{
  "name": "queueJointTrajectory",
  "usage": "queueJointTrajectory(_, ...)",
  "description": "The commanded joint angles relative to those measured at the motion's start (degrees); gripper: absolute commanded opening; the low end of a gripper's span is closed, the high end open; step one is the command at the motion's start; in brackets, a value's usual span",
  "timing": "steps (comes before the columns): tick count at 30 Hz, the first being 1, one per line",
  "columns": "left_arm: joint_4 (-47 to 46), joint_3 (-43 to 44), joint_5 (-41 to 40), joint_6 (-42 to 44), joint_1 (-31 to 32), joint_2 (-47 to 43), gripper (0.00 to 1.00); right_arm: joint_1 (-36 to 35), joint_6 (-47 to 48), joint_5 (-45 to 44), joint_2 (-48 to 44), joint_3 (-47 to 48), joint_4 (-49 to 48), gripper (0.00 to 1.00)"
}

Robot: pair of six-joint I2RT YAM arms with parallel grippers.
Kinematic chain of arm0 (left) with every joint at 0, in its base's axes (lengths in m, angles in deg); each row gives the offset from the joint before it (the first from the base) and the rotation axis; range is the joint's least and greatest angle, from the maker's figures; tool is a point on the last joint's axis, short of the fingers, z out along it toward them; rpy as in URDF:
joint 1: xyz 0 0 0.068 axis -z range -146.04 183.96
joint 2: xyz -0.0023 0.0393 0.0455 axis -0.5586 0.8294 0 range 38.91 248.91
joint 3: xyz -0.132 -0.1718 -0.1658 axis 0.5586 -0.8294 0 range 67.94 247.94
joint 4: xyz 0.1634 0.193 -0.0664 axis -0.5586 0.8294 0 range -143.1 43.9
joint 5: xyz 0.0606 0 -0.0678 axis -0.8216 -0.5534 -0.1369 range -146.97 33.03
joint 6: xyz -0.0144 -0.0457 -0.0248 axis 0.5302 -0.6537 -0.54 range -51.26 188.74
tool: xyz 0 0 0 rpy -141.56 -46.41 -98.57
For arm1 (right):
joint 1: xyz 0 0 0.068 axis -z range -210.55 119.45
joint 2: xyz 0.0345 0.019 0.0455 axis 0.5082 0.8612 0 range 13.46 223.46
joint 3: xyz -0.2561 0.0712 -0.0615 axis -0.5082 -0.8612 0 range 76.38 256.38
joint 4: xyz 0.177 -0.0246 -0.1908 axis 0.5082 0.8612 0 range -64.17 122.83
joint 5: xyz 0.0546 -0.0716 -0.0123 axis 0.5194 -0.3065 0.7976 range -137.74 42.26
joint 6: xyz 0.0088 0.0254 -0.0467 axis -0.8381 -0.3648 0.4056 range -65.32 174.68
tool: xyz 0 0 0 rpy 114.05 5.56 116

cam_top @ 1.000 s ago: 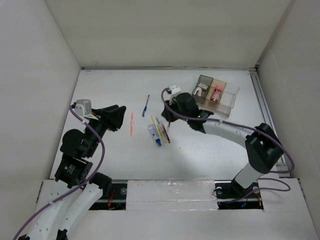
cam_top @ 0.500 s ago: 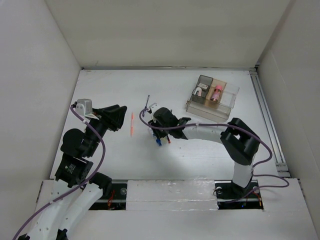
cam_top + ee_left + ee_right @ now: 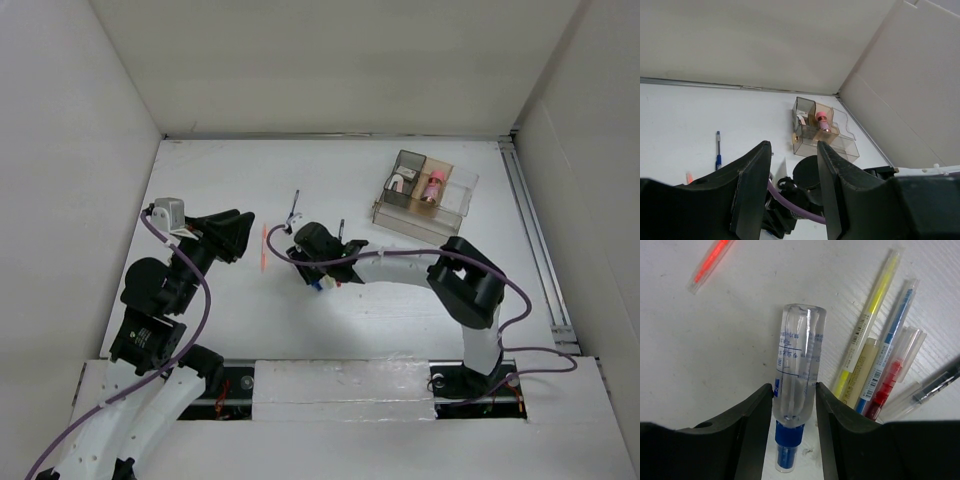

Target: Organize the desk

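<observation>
- The big white desk [image 3: 200, 170] lies flat inside white walls.
- The left gripper [image 3: 794, 147] hangs over the desk's left side, with its fingers apart and nothing in them.
- The right gripper [image 3: 794, 390] is down at the middle, with one finger on each side of a clear bottle [image 3: 797, 350]. I cannot tell if it squeezes.
- A clear tray [image 3: 420, 222] sits at the back right.
- Pens [image 3: 875, 325] lie just beside the bottle.
- An orange pen [image 3: 710, 262] lies apart from them.

The worktop [image 3: 230, 170] is a large, flat rectangle, matte white, and it lies level. White panels [image 3: 340, 60] wall it on the left, back and right. A metal rail [image 3: 529, 220] runs along its right edge.
</observation>
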Motion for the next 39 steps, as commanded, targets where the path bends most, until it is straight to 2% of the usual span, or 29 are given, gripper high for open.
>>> queueJointTrajectory(1,-2.9,0.5,1.1,0.6,-0.2,-1.1,0.38,-0.4,-0.9,1.2,1.9,2.4,0.4,0.45)
queueJointTrajectory(4,-3.4,-0.1,0.1,0.6,-0.2,-1.7,0.38,-0.9,-1.7,1.5,0.7,1.5,-1.8,0.3)
queueJointTrajectory(7,-2.7,0.4,1.0,0.6,-0.2,-1.1,0.38,-0.9,-2.4,2.2,-3.1,0.4,-3.8,0.24)
queueJointTrajectory(10,-3.4,-0.2,0.2,0.6,-0.2,-1.2,0.38,0.0,-2.9,0.8,-9.4,-1.3,-4.9,0.23)
queueJointTrajectory(13,-2.6,0.5,1.2,0.6,-0.2,-1.1,0.38,3.9,-3.2,3.9,-15.4,-3.8,-6.7,0.23)
queueJointTrajectory(17,-3.4,0.1,0.4,0.6,-0.2,-1.5,0.38,10.3,-3.5,5.1,-20.6,-6.4,-6.1,0.23)
queueJointTrajectory(20,-2.7,0.1,1.4,0.6,-0.2,-1.3,0.38,16.8,-5.6,4.4,-24.8,-10.1,-7.0,0.23)
queueJointTrajectory(21,-3.3,-0.2,1.4,0.6,-0.2,-1.7,0.38,21.1,-6.7,4.5,-26.1,-11.3,-9.2,0.23)
queueJointTrajectory(23,-3.5,-0.1,0.7,0.5,-0.2,-1.8,0.38,26.8,-8.8,7.5,-29.3,-14.7,-11.1,0.22)
queueJointTrajectory(24,-2.8,0.1,0.6,0.5,-0.2,-1.6,0.38,29.7,-9.4,12.0,-29.9,-15.6,-12.8,0.22)
queueJointTrajectory(25,-2.7,0.4,0.9,0.6,-0.2,-1.1,0.38,34.8,-9.9,13.8,-30.5,-16.4,-13.5,0.22)
queueJointTrajectory(29,-3.4,-0.2,1.0,0.6,-0.2,-1.8,0.38,43.3,-10.9,20.5,-31.6,-18.8,-14.3,0.22)
queueJointTrajectory(31,-2.7,0.2,0.8,0.6,-0.2,-1.2,0.38,43.3,-9.8,23.7,-31.5,-19.3,-14.6,0.24)
queueJointTrajectory(33,-3.0,0.2,1.8,0.6,-0.2,-1.3,0.38,39.0,-9.4,23.6,-30.9,-20.1,-15.1,0.24)
queueJointTrajectory(34,-3.3,0.1,1.8,0.6,-0.2,-1.7,0.38,36.4,-9.2,22.4,-30.7,-20.4,-15.1,0.25)
queueJointTrajectory(35,-3.4,-0.1,1.6,0.5,-0.2,-1.6,0.38,31.0,-9.0,20.9,-30.2,-20.5,-15.2,0.24)
queueJointTrajectory(37,-3.1,0.1,1.0,0.5,-0.2,-1.1,0.38,26.0,-9.1,15.8,-27.9,-19.6,-15.3,0.17)
queueJointTrajectory(39,-2.8,0.4,1.7,0.5,-0.2,-0.6,0.38,20.3,-9.1,14.6,-26.0,-18.7,-16.5,0.18)
